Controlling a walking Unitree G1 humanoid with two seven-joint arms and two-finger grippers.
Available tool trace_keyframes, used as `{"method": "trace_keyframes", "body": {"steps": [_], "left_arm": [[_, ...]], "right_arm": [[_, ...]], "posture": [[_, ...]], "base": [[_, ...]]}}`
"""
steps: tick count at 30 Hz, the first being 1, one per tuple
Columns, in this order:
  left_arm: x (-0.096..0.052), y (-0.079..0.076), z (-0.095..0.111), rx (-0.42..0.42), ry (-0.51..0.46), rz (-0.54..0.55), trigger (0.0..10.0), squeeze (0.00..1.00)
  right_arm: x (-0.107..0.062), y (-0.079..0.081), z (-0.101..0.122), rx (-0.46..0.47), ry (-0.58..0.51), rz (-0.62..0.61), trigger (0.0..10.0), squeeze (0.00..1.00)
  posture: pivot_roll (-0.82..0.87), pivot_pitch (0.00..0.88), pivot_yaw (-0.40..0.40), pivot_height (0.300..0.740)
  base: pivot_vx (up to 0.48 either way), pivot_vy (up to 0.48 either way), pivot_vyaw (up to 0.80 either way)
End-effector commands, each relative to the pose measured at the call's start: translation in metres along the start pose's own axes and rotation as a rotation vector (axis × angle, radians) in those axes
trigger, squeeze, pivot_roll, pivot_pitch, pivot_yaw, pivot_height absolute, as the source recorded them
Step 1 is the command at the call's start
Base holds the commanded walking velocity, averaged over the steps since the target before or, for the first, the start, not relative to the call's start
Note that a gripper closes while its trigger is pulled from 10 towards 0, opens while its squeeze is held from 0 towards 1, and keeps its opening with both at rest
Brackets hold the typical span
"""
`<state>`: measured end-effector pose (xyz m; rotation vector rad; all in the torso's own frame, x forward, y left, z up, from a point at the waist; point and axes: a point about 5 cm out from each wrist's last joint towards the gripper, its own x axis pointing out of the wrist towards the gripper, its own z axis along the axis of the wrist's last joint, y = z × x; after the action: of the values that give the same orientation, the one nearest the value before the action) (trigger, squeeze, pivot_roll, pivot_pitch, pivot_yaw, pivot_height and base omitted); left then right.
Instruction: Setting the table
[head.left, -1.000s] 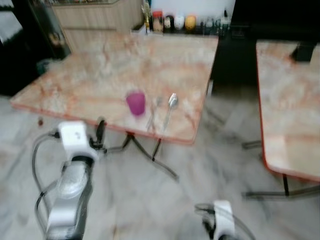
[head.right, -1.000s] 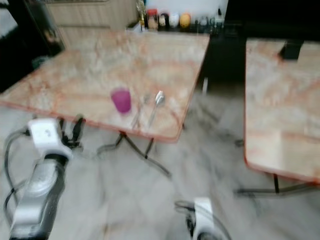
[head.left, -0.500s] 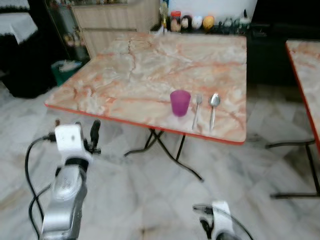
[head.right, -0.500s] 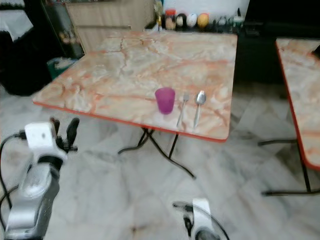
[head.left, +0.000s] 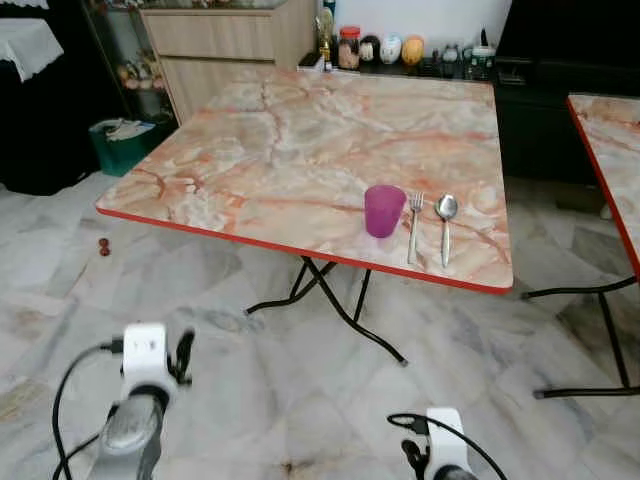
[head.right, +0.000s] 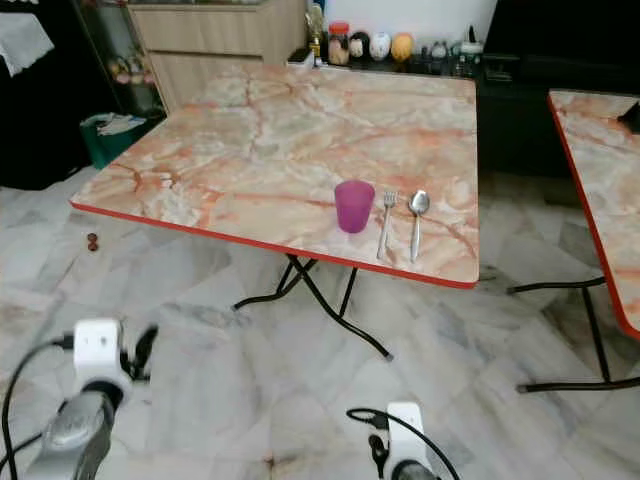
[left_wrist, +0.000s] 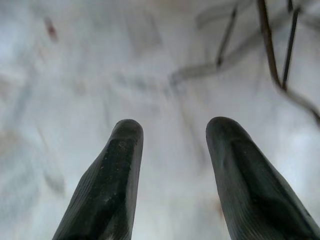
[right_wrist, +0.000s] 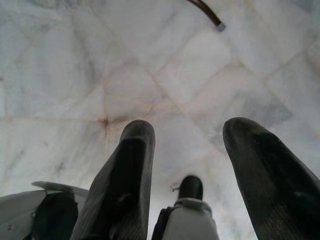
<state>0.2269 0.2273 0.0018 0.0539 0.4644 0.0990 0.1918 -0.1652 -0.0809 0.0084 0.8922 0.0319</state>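
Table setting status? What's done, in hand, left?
Done: purple cup, fork and spoon sit in a row near the table front edge. In hand: nothing; left gripper and right gripper are open and empty, over the floor. Left: I see no plate, so possibly that.
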Motion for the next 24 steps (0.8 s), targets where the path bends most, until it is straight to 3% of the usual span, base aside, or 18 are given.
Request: {"method": "trace_keyframes", "body": {"steps": [1, 4, 9, 13, 24], "left_arm": [[0.003, -0.005, -0.006, 0.012, 0.028, -0.031, 10.0, 0.00], [0.006, -0.010, -0.032, 0.034, 0.136, -0.051, 10.0, 0.00], [0.002, -0.007, -0.056, 0.032, 0.235, -0.042, 10.0, 0.00], [-0.011, 0.006, -0.084, -0.046, 0.357, 0.040, 10.0, 0.00], [-0.021, 0.008, -0.102, -0.099, 0.407, 0.066, 10.0, 0.00]], "right_arm": [[0.000, -0.001, -0.001, 0.002, 0.001, -0.004, 10.0, 0.00], [0.000, -0.001, 0.000, 0.005, 0.000, -0.008, 10.0, 0.00], [0.000, -0.001, 0.000, 0.010, -0.002, -0.014, 10.0, 0.00], [0.000, -0.001, 0.000, 0.009, -0.001, -0.015, 10.0, 0.00], [0.000, -0.001, 0.000, 0.016, -0.007, -0.017, 10.0, 0.00]], "posture": [[-0.03, 0.000, 0.064, 0.723], [-0.03, 0.000, 0.063, 0.723], [-0.04, 0.000, 0.064, 0.723], [-0.04, 0.000, 0.063, 0.723], [-0.04, 0.000, 0.060, 0.723]], "base": [[0.000, 0.000, 0.00], [0.000, 0.000, 0.00], [0.000, 0.000, 0.00], [0.000, 0.000, 0.00], [0.000, 0.000, 0.00]]}}
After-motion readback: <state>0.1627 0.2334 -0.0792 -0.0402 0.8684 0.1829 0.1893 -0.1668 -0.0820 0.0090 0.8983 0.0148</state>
